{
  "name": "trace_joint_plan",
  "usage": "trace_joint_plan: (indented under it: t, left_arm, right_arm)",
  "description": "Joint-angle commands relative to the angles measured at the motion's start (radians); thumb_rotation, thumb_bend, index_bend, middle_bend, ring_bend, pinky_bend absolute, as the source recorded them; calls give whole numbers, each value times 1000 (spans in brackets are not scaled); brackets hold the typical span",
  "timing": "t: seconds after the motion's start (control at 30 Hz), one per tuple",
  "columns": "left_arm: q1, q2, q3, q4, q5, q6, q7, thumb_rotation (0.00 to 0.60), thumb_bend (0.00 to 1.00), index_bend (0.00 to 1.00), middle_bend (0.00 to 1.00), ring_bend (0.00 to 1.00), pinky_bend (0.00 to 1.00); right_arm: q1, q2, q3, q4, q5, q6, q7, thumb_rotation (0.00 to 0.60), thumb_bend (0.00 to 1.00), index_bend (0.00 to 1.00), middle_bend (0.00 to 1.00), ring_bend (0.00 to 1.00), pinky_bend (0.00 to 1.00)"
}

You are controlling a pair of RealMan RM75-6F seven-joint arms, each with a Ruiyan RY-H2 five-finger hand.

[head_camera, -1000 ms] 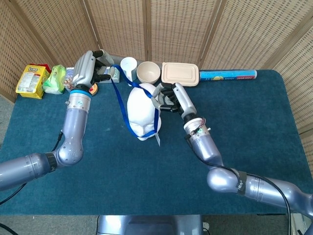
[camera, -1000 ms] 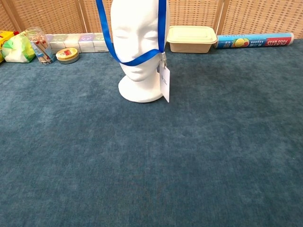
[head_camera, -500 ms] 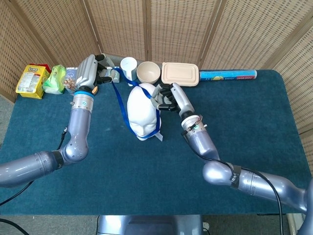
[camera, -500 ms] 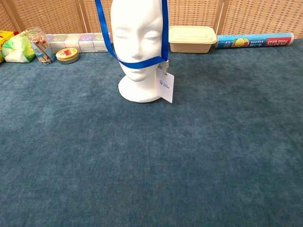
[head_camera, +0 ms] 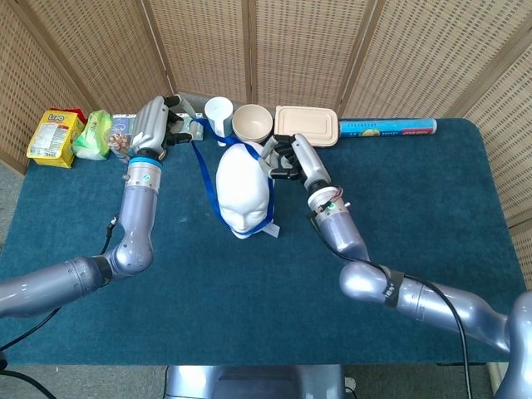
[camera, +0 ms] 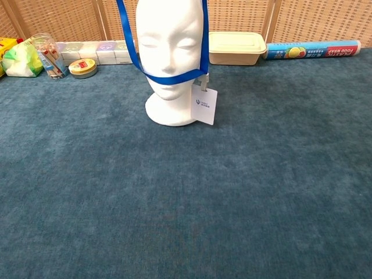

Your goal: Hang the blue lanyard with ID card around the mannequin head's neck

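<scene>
The white mannequin head [head_camera: 241,189] [camera: 170,58] stands upright mid-table. The blue lanyard [head_camera: 202,177] [camera: 172,74] loops across its mouth, with both straps running up past the face. Its white ID card [camera: 203,106] hangs by the base on the robot's right side. My left hand [head_camera: 155,126] holds one strap up to the left of the head. My right hand [head_camera: 291,160] grips the other strap close to the head's right side. Neither hand shows in the chest view.
Along the back edge sit a cup [head_camera: 219,111], a bowl [head_camera: 252,123], a lidded beige container [head_camera: 306,125] [camera: 235,47] and a foil roll [head_camera: 387,127] [camera: 313,49]. Snack packs [head_camera: 55,137], a jar [camera: 46,55] and a tape tin [camera: 83,67] crowd the back left.
Both hands have moved down a little, carrying the straps with them. The loop still lies across the mouth and the ID card swung round to face the chest camera.
</scene>
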Motion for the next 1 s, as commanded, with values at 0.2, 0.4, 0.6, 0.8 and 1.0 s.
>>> trace_joint_plan:
  t: [0.2,0.4,0.6,0.8,1.0]
  left_arm:
    - [8,-8,12,6,20,-2,3,600,458,602,1000,1000,1000]
    - [22,-19,27,13,41,-7,2,600,457,602,1000,1000,1000]
    - [32,-20,35,12,55,-13,7,600,453,602,1000,1000,1000]
    - [42,8,63,-33,38,-50,54,600,364,573,780,751,929]
    - [43,41,80,-74,-1,-87,93,600,325,370,539,436,521]
  right_arm:
    - [25,-25,-4,74,-1,-43,9,566,507,663,747,956,1000]
    - [26,-26,-9,107,-6,-60,16,566,507,663,742,943,1000]
    - [19,-17,-17,112,-16,-73,19,562,502,658,717,914,1000]
    - [14,-6,-25,130,-28,-116,33,562,505,576,624,804,945]
    - [13,-4,-43,150,-23,-153,41,562,510,512,563,724,851]
